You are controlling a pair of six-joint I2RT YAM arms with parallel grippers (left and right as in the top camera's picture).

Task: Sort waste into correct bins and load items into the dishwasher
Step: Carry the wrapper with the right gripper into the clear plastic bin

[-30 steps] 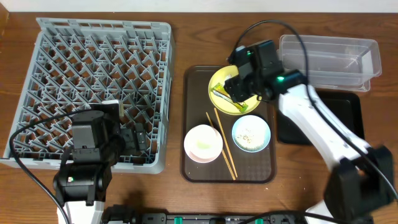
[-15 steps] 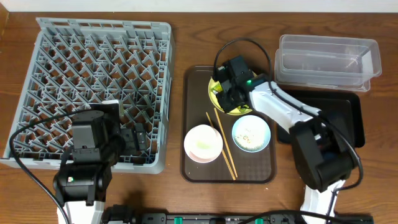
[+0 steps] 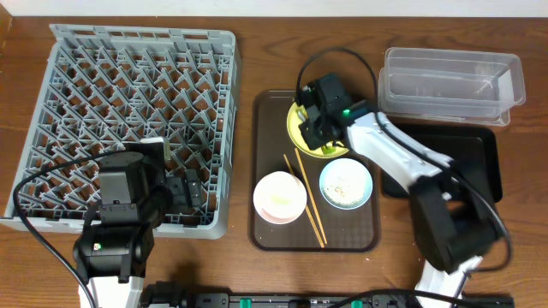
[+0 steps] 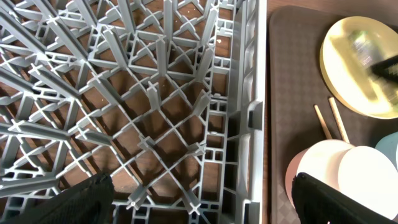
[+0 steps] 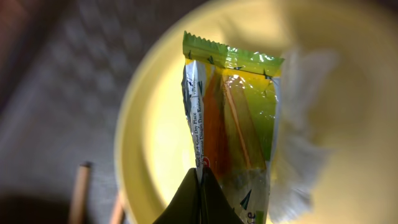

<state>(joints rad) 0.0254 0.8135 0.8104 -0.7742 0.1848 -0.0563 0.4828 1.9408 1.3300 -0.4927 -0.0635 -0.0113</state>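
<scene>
Right gripper [image 5: 200, 185]: jaws pinched together on the near end of the wrapper [image 5: 233, 118], over the yellow plate [image 5: 155, 143]. Tissue [image 5: 305, 130] on plate, touching wrapper's edge. Chopsticks [image 3: 312, 204] just beside plate. Left gripper [image 4: 202, 199]: jaws spread wide, over dish rack [image 4: 155, 93], well apart from plate.

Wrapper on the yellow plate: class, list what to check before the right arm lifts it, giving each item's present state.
1. Right gripper shut on wrapper: ok, fingertips pinch its lower edge.
2. Wrapper free of tissue: cannot tell, tissue lies right beside it.
3. Plate flat on tray: ok.
4. Tub open on top, nothing over it: ok.
5. Left gripper out of the way: ok, open above rack.
</scene>
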